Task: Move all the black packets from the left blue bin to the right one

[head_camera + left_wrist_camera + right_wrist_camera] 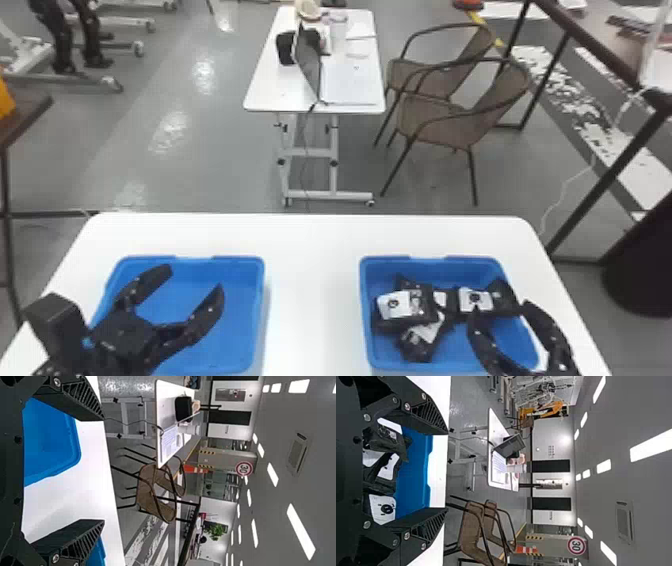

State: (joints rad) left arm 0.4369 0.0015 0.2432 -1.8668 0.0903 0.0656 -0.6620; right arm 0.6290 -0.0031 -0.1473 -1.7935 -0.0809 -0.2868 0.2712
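My left gripper (pixel 196 286) stands open over the left blue bin (pixel 235 320), whose visible floor holds no packets. In the left wrist view, the left gripper (pixel 104 469) has its fingers wide apart, with that bin (pixel 51 443) beyond them. Several black packets (pixel 422 305) with white labels lie heaped in the right blue bin (pixel 452 367). My right gripper (pixel 500 307) is open at that bin's right front part, near the packets. Between the spread fingers of the right gripper (pixel 447 471) in the right wrist view, packets (pixel 381 483) show in the bin (pixel 413 475).
Both bins stand on a white table (pixel 315 300) with a gap between them. Past its far edge are a smaller white table (pixel 280 90) with a laptop, brown chairs (pixel 435 115) and a dark metal frame (pixel 590 205) at the right.
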